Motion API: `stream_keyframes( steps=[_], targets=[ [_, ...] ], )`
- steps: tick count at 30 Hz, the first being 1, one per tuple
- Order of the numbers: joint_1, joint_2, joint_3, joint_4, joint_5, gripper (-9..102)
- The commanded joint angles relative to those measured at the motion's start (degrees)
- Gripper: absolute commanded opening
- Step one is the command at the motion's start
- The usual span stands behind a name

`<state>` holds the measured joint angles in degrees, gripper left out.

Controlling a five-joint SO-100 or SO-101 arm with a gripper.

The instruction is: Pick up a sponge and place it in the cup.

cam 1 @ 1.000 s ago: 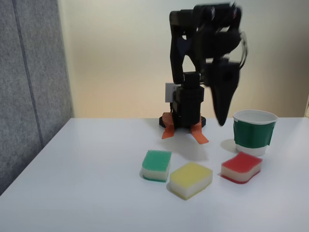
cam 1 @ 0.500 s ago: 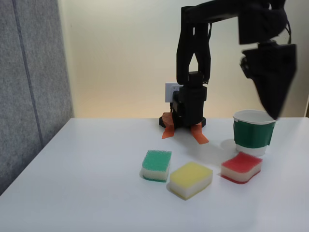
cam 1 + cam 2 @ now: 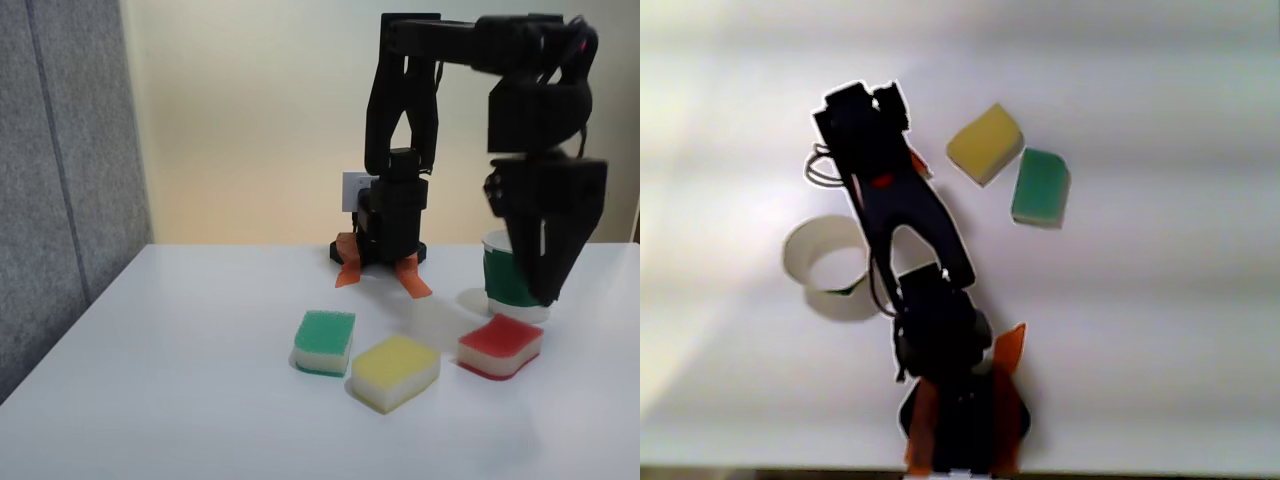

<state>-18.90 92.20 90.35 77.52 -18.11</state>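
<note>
I read the red sponge (image 3: 500, 347) lying flat on the table (image 3: 180, 400), red face up, white layer underneath. Its long axis runs roughly left-right in the fixed view, slightly skewed, with the far-right end nearer the cup. Wavy sides are visible along the front edge.

Landmark is the cup (image 3: 512, 283): white paper, dark green band, standing upright with the mouth up. The sponge sits just in front of the cup toward the camera, close to its base; I can't tell whether they touch. From the other view, the cup (image 3: 827, 268) looks down its mouth and I see only white inner wall and bottom, nothing inside it.

The claw (image 3: 545, 292) hangs tip-down right in front of the cup, covering its right half in the fixed view, and above the far-right end of the sponge. Tips are clear of the sponge, with a gap below them. Fingers read as one dark wedge, so I cannot tell if they're apart or together. Nothing is gripped that I can see.

In the other view the arm's head covers the spot beside the cup where the red sponge lies; only a red sliver (image 3: 883, 181) shows there.

Yellow sponge (image 3: 396, 371) is left of the cup and further forward, the green sponge (image 3: 325, 341) left again. Arm base (image 3: 385, 240) stands back-left of the cup, orange tape (image 3: 412, 278) at its feet.
</note>
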Motion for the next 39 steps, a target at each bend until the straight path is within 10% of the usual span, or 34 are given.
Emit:
stream_keyframes(
  steps=[1, 9, 23, 39],
  targets=[
    [0.6, 3.4, 2.5, -1.3, -3.6, 0],
    [1.3, 2.6, 2.1, -0.6, -6.7, 2],
    [0.3, 1.1, -0.4, -4.3, -10.3, 45],
    [0.5, -4.2, 7.4, -15.9, -13.4, 42]
  ],
)
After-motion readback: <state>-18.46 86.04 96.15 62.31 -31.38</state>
